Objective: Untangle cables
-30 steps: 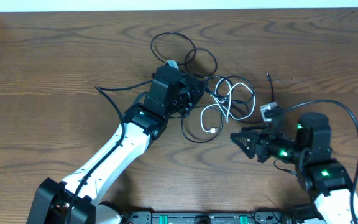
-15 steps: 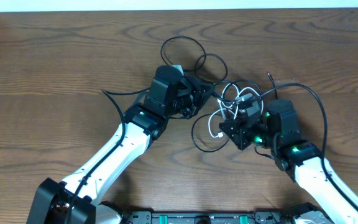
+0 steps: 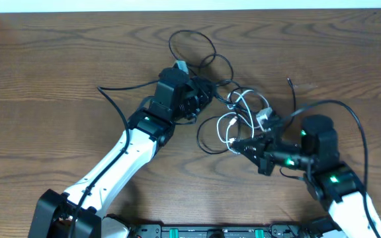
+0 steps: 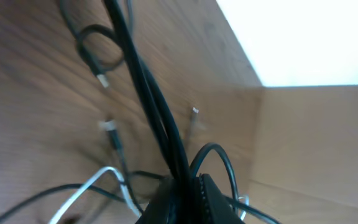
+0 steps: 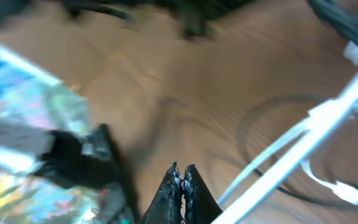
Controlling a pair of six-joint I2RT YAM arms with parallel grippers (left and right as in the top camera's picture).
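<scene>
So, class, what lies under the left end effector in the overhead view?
Black cables run out from beneath the left end effector onto the table; where they cross underneath is covered.

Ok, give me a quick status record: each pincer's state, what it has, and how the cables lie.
left pincer: shut on black cables, which run out from its tips
right pincer: shut, nothing seen between its tips
white cable: passes close beside the right pincer; the wrist view does not show it gripped
layout: black cables and white cable intertwined between the two arms on the wooden table
task status: not yet untangled
</scene>
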